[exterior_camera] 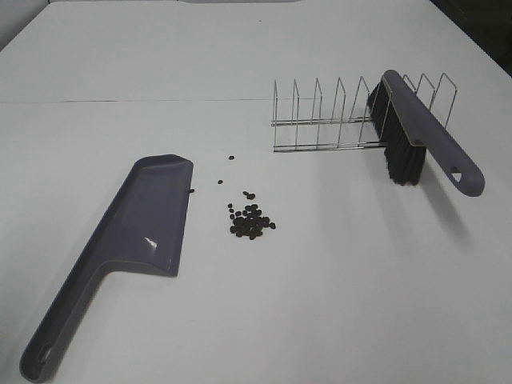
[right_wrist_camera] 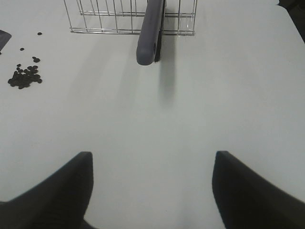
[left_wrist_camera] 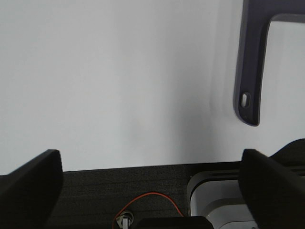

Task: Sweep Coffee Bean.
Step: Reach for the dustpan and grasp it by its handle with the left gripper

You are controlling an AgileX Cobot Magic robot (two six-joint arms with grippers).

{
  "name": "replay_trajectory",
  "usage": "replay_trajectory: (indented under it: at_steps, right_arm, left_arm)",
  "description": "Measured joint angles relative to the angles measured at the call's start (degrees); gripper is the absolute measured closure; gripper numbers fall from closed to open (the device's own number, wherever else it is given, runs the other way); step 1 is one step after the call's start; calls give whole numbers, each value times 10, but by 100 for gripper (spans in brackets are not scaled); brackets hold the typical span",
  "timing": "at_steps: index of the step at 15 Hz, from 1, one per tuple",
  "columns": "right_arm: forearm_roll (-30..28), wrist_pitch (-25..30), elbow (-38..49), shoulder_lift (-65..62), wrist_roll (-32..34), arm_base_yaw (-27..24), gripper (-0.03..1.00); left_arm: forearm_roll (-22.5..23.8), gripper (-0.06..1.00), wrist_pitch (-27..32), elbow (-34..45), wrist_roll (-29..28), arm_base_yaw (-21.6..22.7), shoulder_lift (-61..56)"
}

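Note:
The coffee bean cluster [exterior_camera: 252, 222] lies loose on the white table [exterior_camera: 336, 272], with a few strays toward the back left. It also shows in the right wrist view as coffee bean [right_wrist_camera: 25, 78]. A grey-purple dustpan [exterior_camera: 148, 216] lies flat just left of the beans, its handle [left_wrist_camera: 250, 71] pointing to the table's front. A grey-purple brush [exterior_camera: 424, 132] with black bristles leans in a wire rack [exterior_camera: 320, 120]. My left gripper [left_wrist_camera: 151, 157] is open near the dustpan handle's end, holding nothing. My right gripper [right_wrist_camera: 152, 157] is open over bare table, short of the brush [right_wrist_camera: 150, 33]. Neither gripper shows in the exterior view.
The wire rack [right_wrist_camera: 105, 19] stands behind and right of the beans. The table's front edge and a white-grey base [left_wrist_camera: 214, 200] sit under the left gripper.

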Motion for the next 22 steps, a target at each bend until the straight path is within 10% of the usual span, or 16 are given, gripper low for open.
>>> replay_trajectory:
  at_steps: [5,14,22]
  right_arm:
    - [0,0,0,0,0,0,35]
    - [0,0,0,0,0,0,35]
    - [0,0,0,0,0,0,35]
  left_arm:
    - [-50,5,-41,-15,7,-7,98]
    - [-11,5,-227,-15,-148,-230,397]
    - [0,11,-350,-55,-190,-238,563]
